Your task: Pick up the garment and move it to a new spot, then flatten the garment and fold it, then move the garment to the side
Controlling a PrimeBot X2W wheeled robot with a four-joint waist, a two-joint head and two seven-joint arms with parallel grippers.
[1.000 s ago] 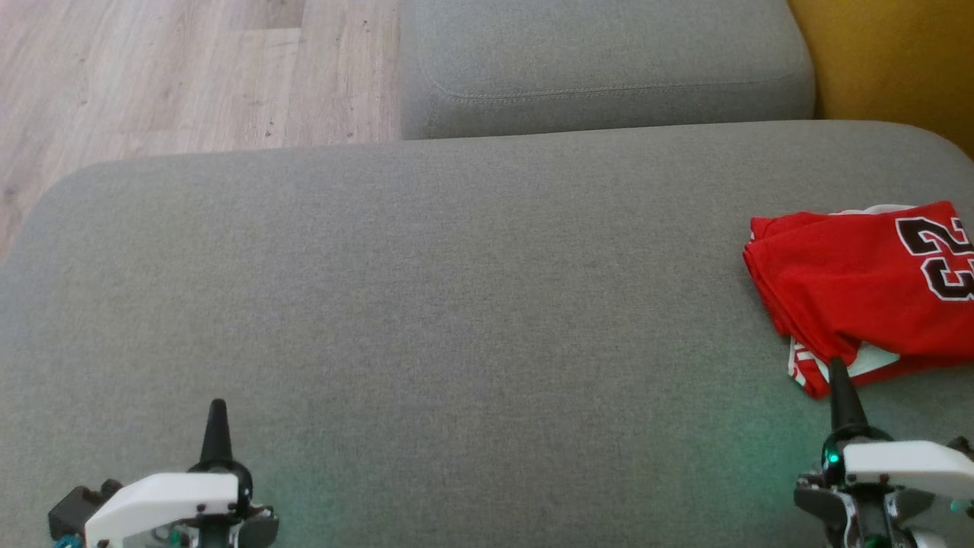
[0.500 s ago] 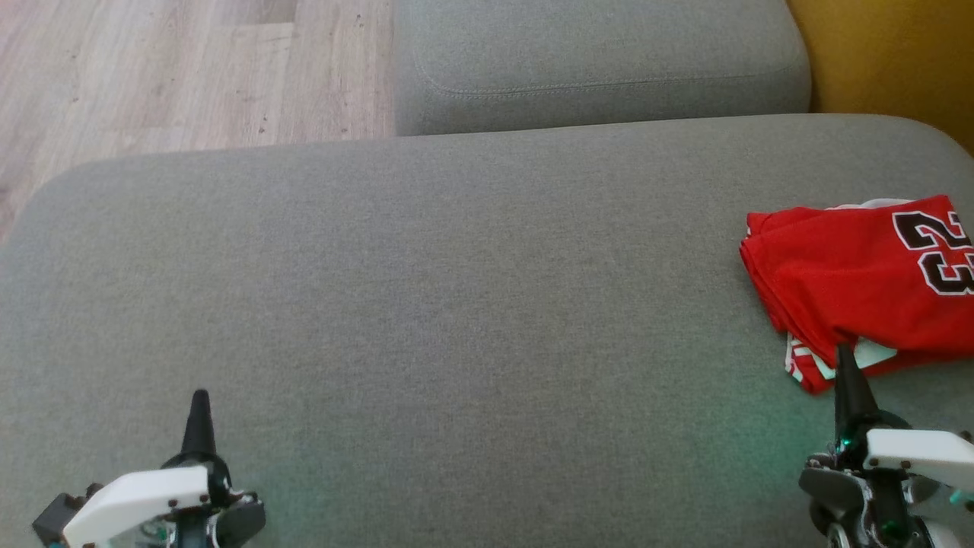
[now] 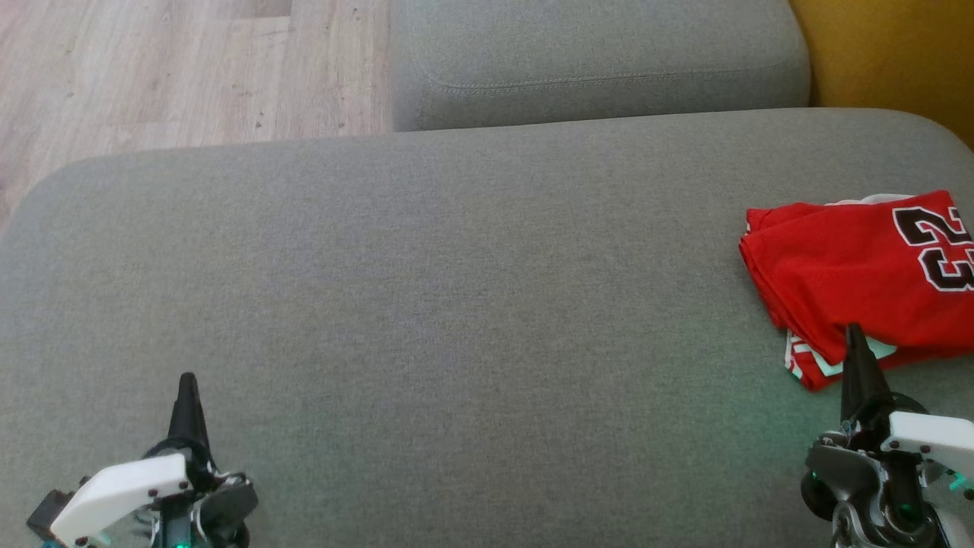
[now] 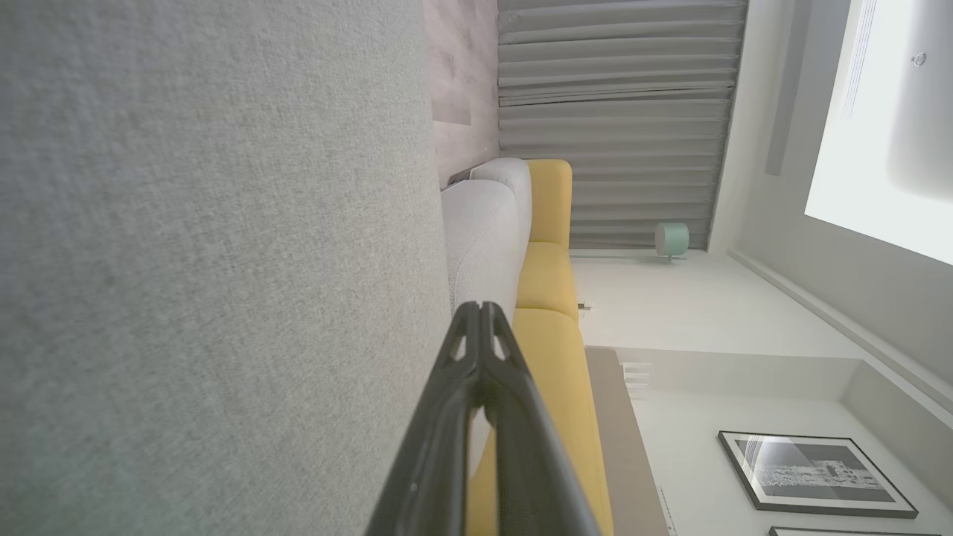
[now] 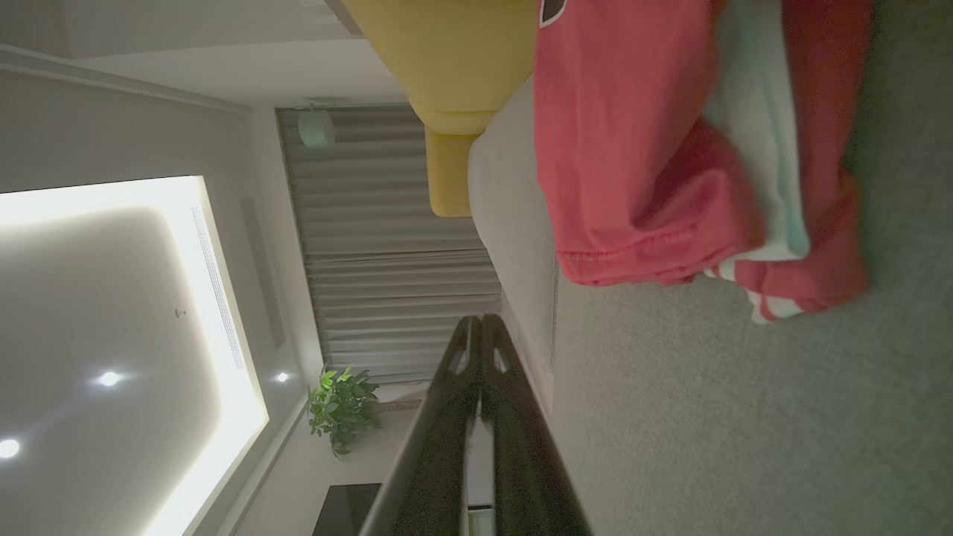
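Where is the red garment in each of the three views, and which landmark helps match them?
Head view: red garment at the right edge, lying on the grey cushion, by the right gripper.
Right wrist view: upper right, above the shut fingers.
Left wrist view: grey cushion at left, yellow sofa centre.
Shared landmark: the yellow sofa.

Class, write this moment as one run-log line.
garment: folded, right side of grey cushion | left gripper: shut, empty | right gripper: shut, empty, near garment
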